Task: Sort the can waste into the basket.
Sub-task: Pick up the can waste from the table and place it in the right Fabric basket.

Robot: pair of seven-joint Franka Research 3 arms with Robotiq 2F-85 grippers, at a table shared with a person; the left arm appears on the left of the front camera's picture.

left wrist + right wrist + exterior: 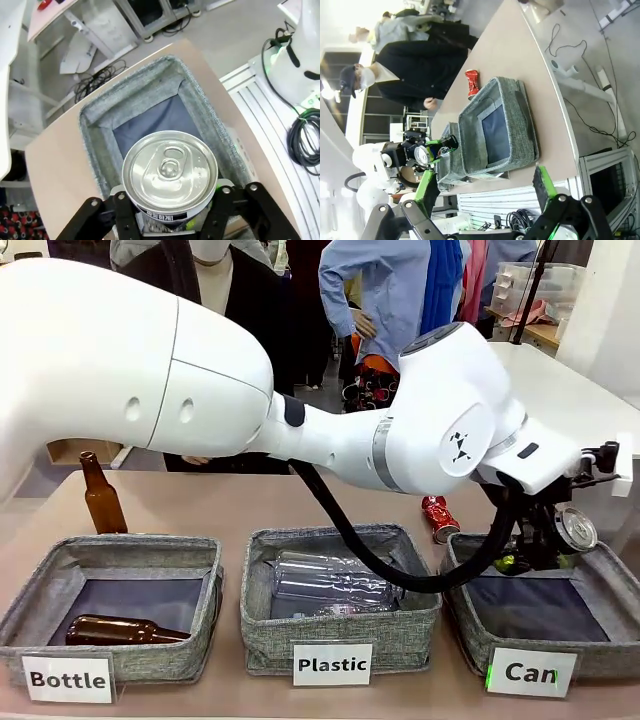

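My left gripper (pixel 548 545) reaches across to the right and is shut on the black-and-blue can (pixel 577 529), whose silver top (pixel 170 170) faces the left wrist camera. The can hangs above the grey "Can" basket (pixel 600 580), whose dark bottom (pixel 152 117) lies bare under it. Behind that basket, toward the Plastic one, the crushed red can (pixel 438 518) lies on the table. In the right wrist view my right gripper (pixel 485 192) stands open and high, away from the table, looking down on the basket (pixel 522 117), the red can (pixel 471 82) and the held can (pixel 425 155).
The "Plastic" basket (pixel 262 620) holds a clear bottle (pixel 330 580). In the "Bottle" basket (pixel 40 585) lies a brown bottle (pixel 125 630), and another brown bottle (pixel 100 498) stands behind it. A person (pixel 420 65) stands at the table's far side.
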